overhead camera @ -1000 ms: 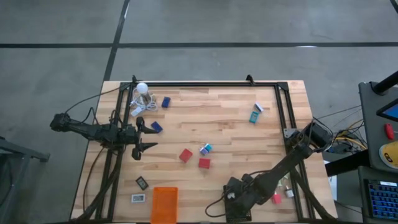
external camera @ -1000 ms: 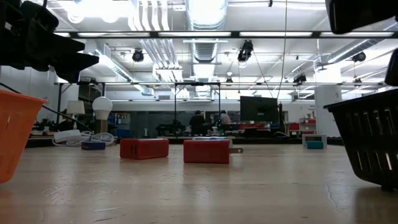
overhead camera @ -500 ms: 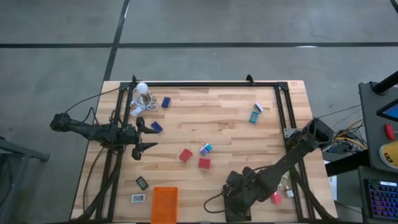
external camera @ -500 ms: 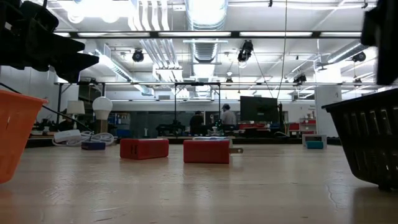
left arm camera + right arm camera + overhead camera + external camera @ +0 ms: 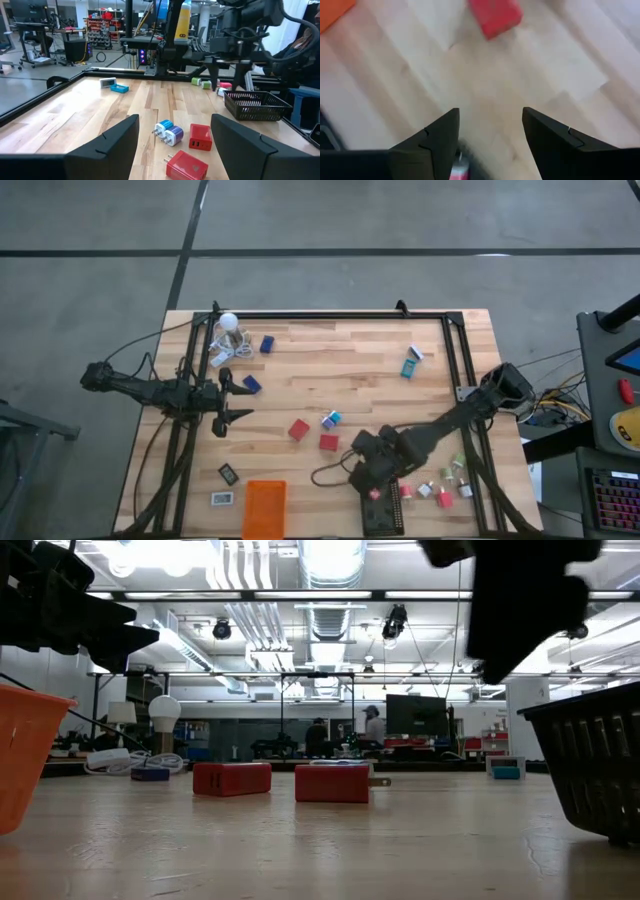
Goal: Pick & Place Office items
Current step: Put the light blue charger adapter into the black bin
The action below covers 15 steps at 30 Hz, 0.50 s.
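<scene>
Two red cubes [image 5: 299, 429] mid-table; right pincer [image 5: 362, 461] spread wide, empty, beside them.

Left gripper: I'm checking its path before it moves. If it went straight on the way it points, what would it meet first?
Probably nothing nearby; it would pass over the red chargers toward the right arm's side of the table, though depth is uncertain.

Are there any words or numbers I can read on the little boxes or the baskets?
None can be read.
Red blocks: no print shows.
Blue-and-white plug: no lettering shows.
Orange basket and black basket: no labels.
Small black and white cards: too small to read.
</scene>
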Motion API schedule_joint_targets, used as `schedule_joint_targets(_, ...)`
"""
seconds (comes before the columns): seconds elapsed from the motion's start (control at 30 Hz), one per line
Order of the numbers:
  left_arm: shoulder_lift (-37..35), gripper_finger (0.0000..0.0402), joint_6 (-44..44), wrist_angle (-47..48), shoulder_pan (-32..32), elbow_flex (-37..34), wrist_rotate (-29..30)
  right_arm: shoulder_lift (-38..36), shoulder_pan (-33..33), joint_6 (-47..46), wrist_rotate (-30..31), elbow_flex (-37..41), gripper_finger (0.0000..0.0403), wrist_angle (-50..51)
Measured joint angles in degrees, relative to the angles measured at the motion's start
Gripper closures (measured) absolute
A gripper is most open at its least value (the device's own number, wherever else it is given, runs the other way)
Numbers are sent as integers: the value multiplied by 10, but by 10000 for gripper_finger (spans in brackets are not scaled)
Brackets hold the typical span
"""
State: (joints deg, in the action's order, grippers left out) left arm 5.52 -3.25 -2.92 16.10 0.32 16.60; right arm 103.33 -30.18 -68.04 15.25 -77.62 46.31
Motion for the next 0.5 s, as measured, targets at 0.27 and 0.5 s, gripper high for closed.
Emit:
schedule_joint_targets(0.27, 0, 149, 0, 0, 0, 0, 0, 0, 71, 83, 0, 0, 190, -2)
schedule_joint_targets(0.5, 0, 149, 0, 0, 0, 0, 0, 0, 131, 131, 0, 0, 190, -12)
